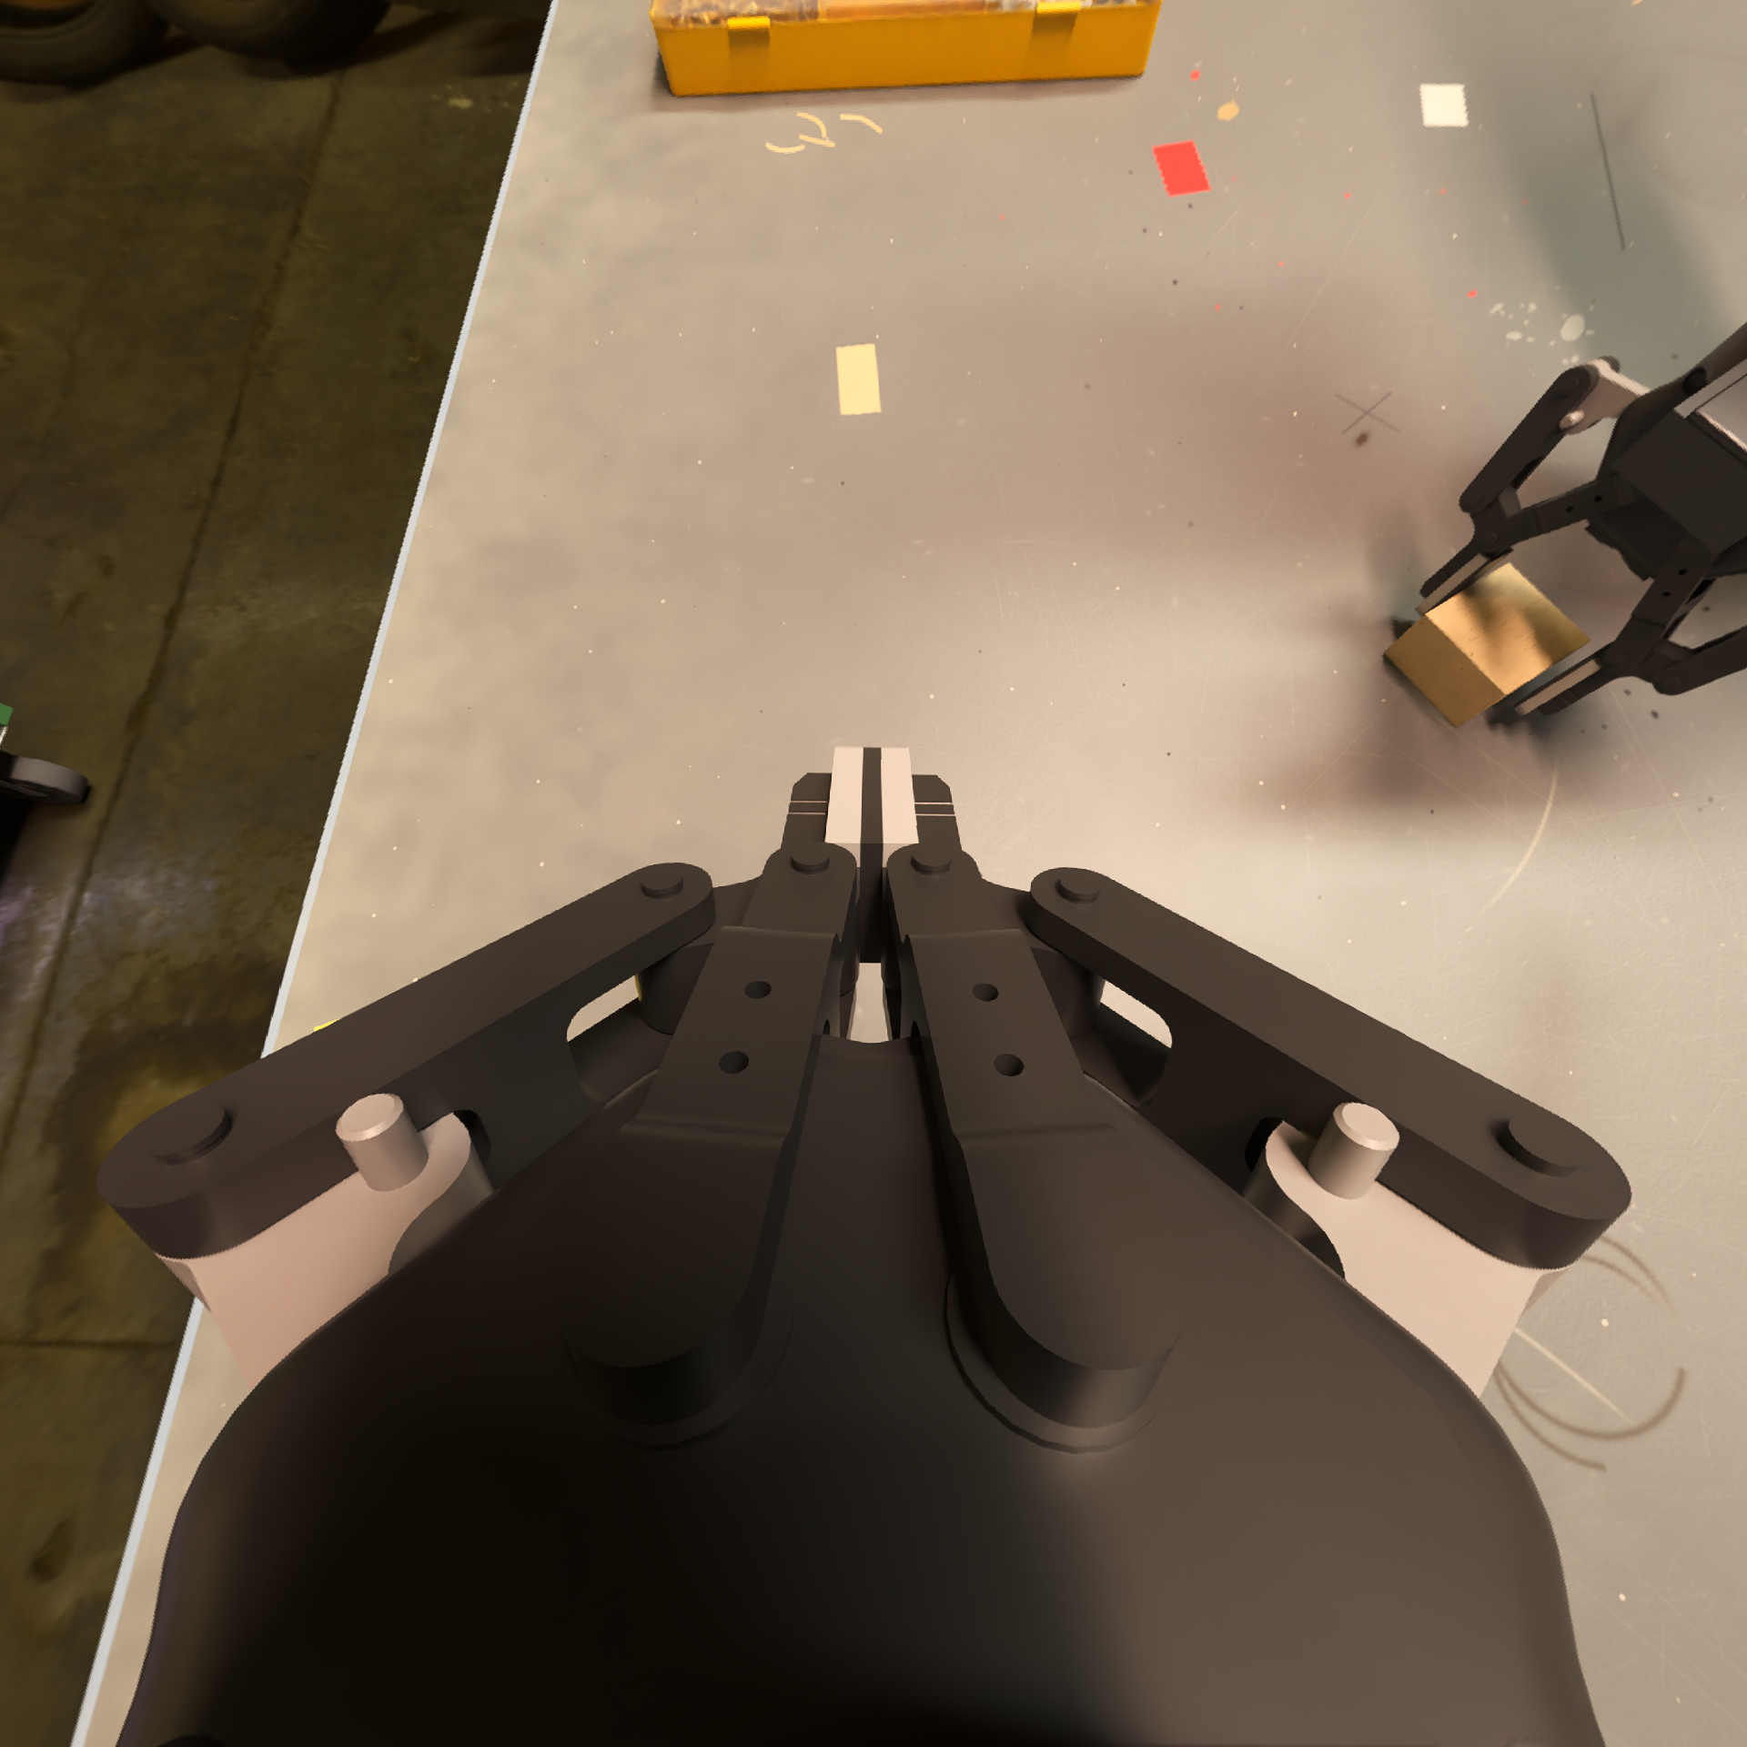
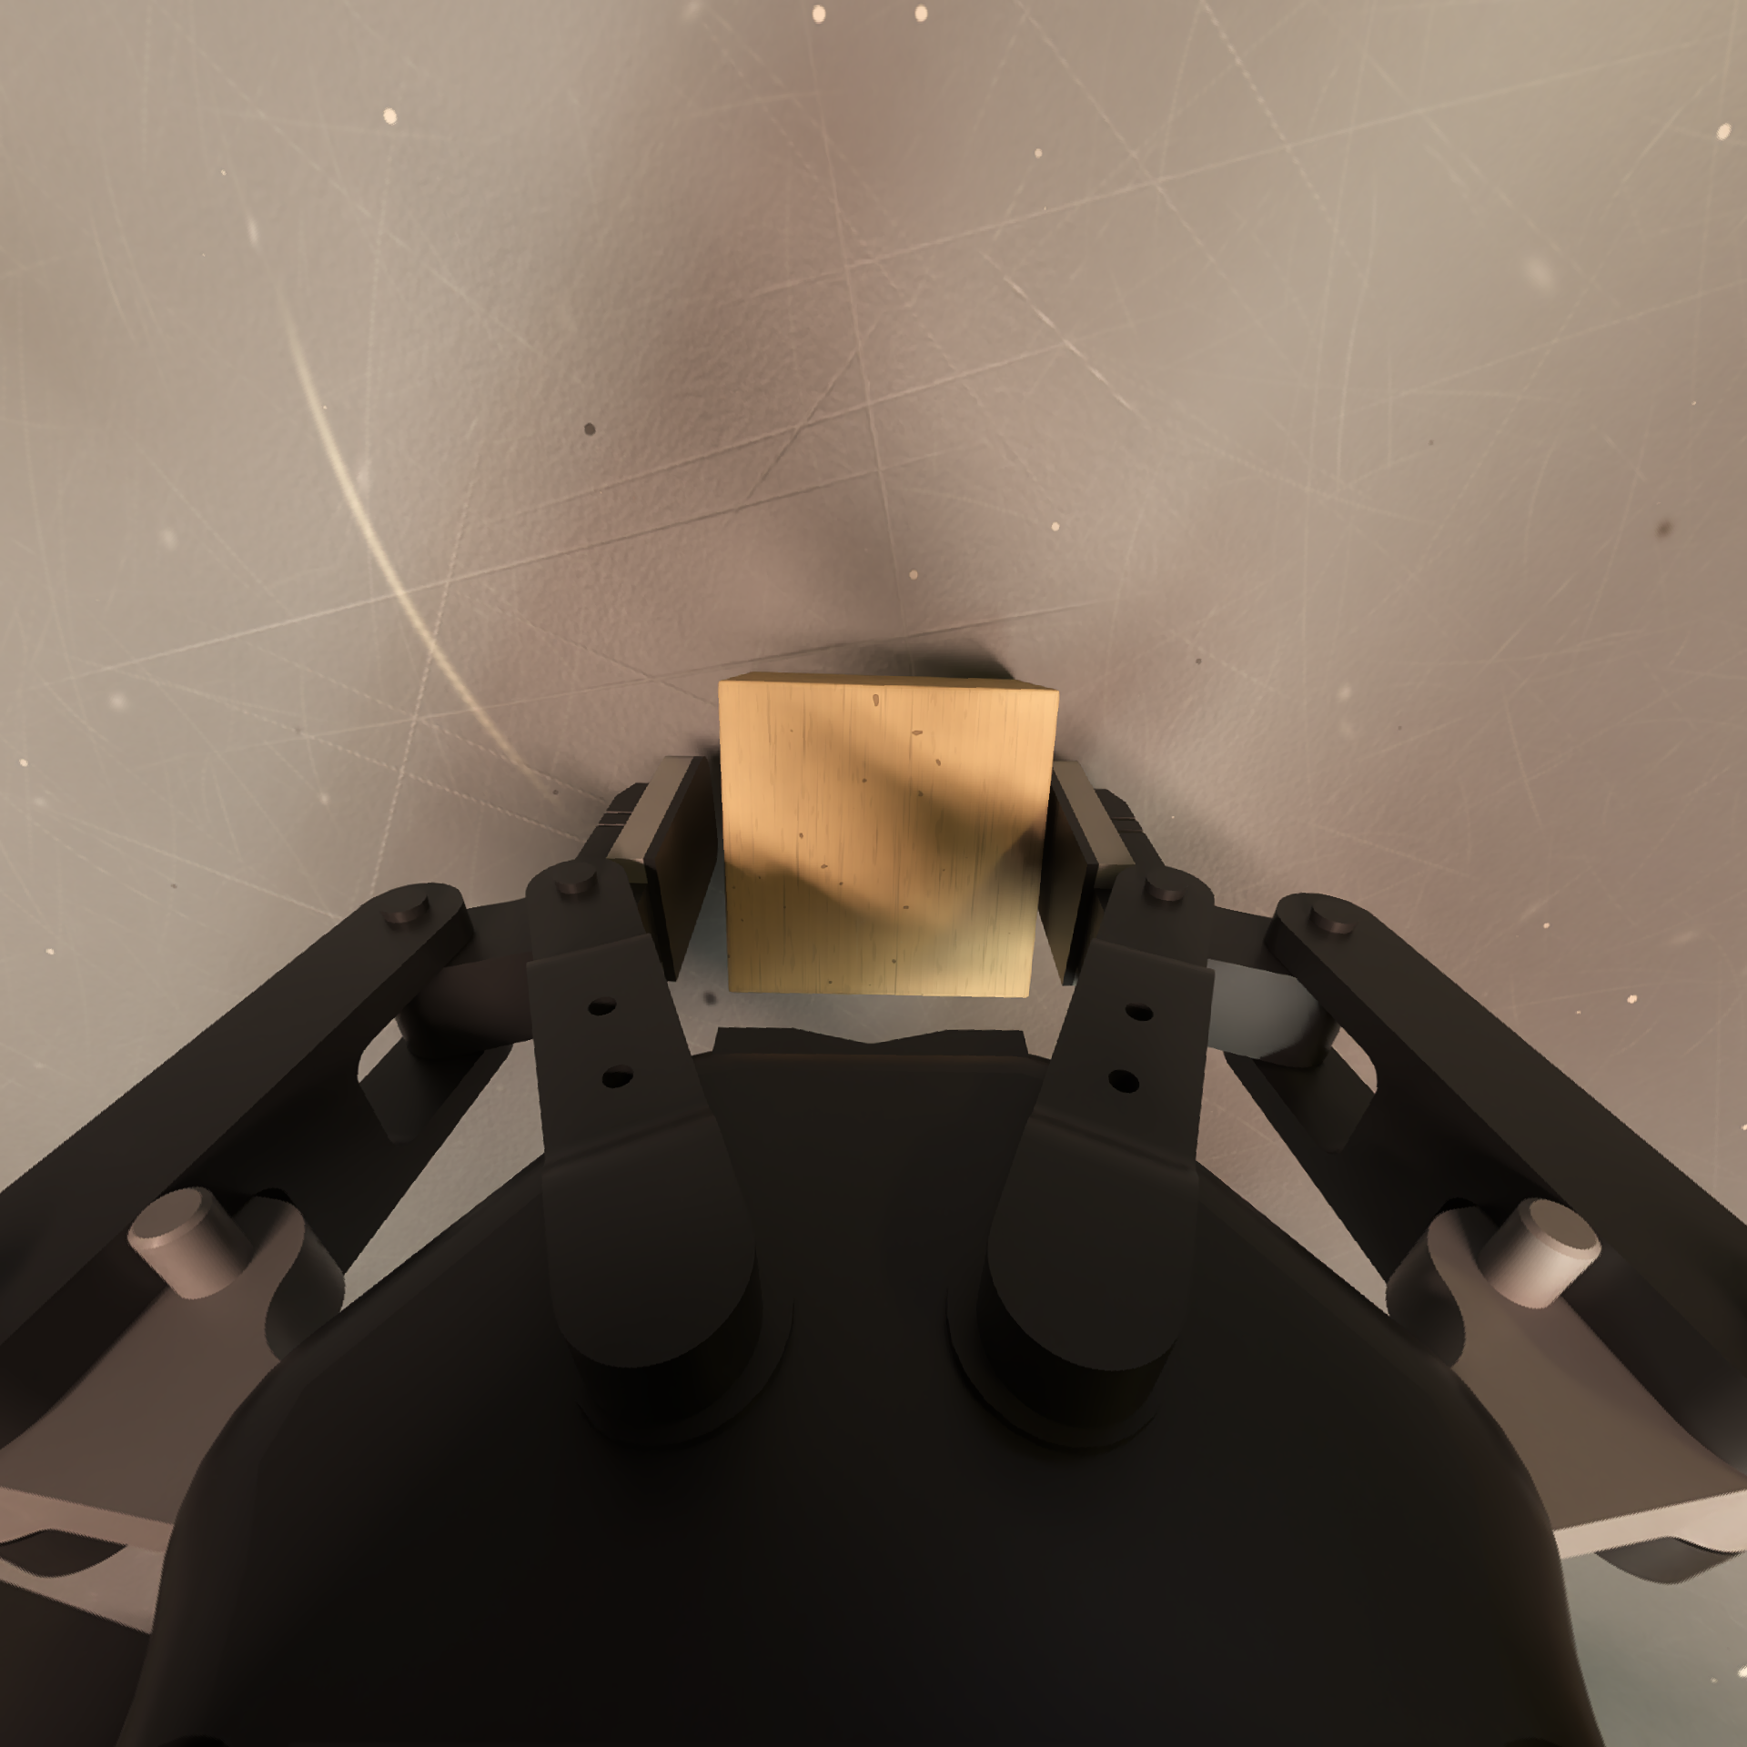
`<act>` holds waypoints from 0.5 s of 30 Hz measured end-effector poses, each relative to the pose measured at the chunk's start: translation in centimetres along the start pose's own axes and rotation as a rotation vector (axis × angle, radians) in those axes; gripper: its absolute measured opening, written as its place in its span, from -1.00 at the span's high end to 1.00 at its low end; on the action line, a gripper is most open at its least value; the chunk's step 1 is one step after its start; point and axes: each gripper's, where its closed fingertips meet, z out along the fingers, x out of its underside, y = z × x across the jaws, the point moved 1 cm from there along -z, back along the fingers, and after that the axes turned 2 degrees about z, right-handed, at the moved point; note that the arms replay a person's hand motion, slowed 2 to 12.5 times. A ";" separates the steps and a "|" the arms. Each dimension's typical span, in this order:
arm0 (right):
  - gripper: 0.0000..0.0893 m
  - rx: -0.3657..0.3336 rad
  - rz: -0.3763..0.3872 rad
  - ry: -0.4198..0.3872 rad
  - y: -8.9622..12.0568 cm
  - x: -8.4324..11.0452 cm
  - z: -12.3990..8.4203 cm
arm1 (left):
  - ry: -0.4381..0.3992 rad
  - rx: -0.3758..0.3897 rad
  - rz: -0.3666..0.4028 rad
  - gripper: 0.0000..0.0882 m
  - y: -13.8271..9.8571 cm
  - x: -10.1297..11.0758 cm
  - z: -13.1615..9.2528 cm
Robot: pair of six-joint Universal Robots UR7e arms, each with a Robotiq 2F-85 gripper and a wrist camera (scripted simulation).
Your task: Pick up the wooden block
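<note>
The wooden block (image 2: 884, 832) is a pale cube that rests on the grey table (image 2: 378, 378). In the right wrist view it sits between my right gripper's (image 2: 884, 794) pads (image 2: 685, 851), which lie against its left and right sides. The left wrist view shows the same block (image 1: 1484, 643) at the far right, held between the right gripper's (image 1: 1479, 652) fingers and still on the table. My left gripper (image 1: 870, 770) is shut and empty, well left of the block, above the table.
A yellow box (image 1: 908, 47) stands at the far end of the table. Flat yellow (image 1: 858, 378), red (image 1: 1181, 168) and white (image 1: 1444, 104) patches mark the surface. The table's left edge (image 1: 406, 558) drops to a dark floor.
</note>
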 end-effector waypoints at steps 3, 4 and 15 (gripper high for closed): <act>-0.31 -0.001 0.002 -0.002 0.0 0.0 0.0 | 0.026 0.001 0.013 1.00 0.0 0.0 0.0; -0.31 -0.002 0.003 -0.003 0.0 0.0 0.0 | 0.033 0.002 0.017 1.00 0.0 0.0 0.0; -0.31 -0.004 0.010 -0.006 0.0 0.1 0.0 | 0.038 0.008 0.032 1.00 0.0 -0.1 0.1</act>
